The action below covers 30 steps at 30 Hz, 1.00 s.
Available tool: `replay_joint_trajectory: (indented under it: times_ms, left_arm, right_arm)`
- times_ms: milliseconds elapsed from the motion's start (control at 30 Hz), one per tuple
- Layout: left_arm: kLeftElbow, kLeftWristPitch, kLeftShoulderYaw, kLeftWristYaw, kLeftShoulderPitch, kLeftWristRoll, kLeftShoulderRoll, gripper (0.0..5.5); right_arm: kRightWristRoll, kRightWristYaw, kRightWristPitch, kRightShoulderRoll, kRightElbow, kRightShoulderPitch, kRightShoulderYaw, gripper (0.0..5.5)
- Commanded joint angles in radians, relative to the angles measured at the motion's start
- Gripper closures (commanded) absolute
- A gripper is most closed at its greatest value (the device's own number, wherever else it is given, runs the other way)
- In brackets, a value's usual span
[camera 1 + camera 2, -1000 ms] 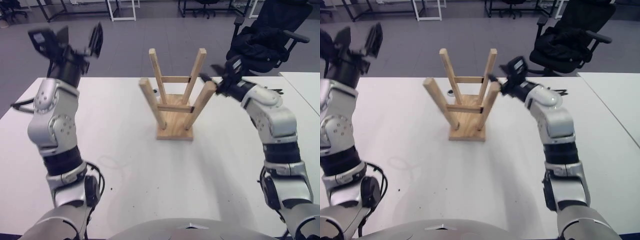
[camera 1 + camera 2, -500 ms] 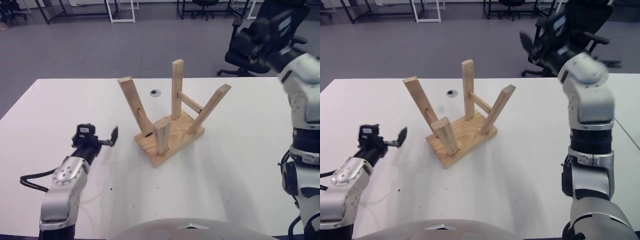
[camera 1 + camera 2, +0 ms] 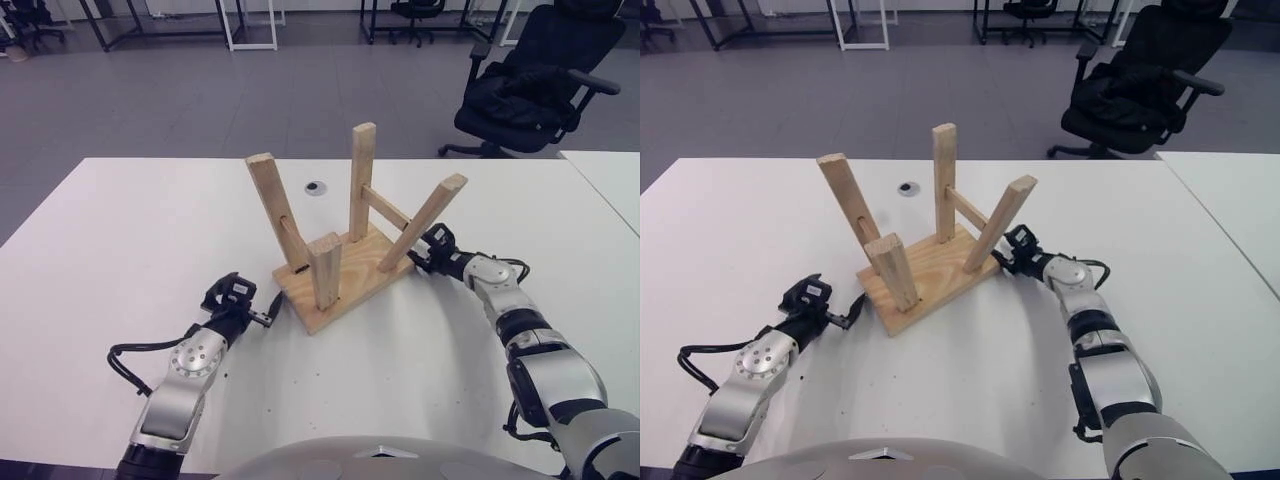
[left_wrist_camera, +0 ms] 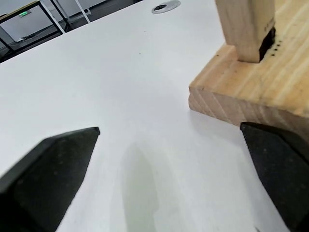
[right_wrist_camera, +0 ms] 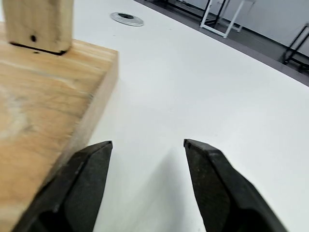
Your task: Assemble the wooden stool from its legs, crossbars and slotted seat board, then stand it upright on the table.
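The wooden stool [image 3: 345, 262] rests upside down at the middle of the white table [image 3: 120, 220], its seat board [image 3: 352, 288] flat on the surface and four legs [image 3: 361, 180] splayed upward, a crossbar [image 3: 386, 208] linking two of them. The left gripper [image 3: 262, 311] lies low just beside the board's near corner, fingers [image 4: 53, 164] spread wide. The right gripper [image 3: 419, 259] sits at the opposite corner under an outward-leaning leg, fingers [image 5: 212, 183] parted and holding nothing. A round cable grommet [image 3: 317, 187] sits behind the stool; a black office chair [image 3: 530, 85] stands beyond the table.
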Motion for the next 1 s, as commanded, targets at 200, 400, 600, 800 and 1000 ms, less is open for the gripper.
replay_joint_trajectory:
  times_ms: [200, 400, 600, 800, 1000]
  left_arm:
    - [0.069, -0.125, 0.063, 0.004, 0.187, 0.043, 0.03, 0.12]
    - [0.027, -0.122, 0.021, -0.047, 0.257, 0.055, 0.063, 0.12]
    - [-0.16, 0.081, -0.087, -0.108, 0.265, -0.058, 0.006, 0.12]
    - [-0.505, 0.353, 0.03, -0.116, 0.218, -0.377, -0.032, 0.12]
    - [-0.681, 0.491, 0.155, -0.193, 0.234, -0.591, 0.073, 0.12]
  right_arm:
    - [0.033, -0.126, 0.205, -0.017, -0.542, 0.386, -0.055, 2.71]
    - [0.026, -0.135, 0.344, -0.041, -0.823, 0.53, -0.02, 2.71]
    - [0.08, -0.121, 0.474, 0.004, -1.083, 0.582, 0.061, 2.71]
    - [0.285, -0.065, 0.794, -0.083, -1.41, 0.552, -0.02, 2.71]
    - [0.491, -0.016, 1.051, -0.227, -1.628, 0.511, -0.125, 2.71]
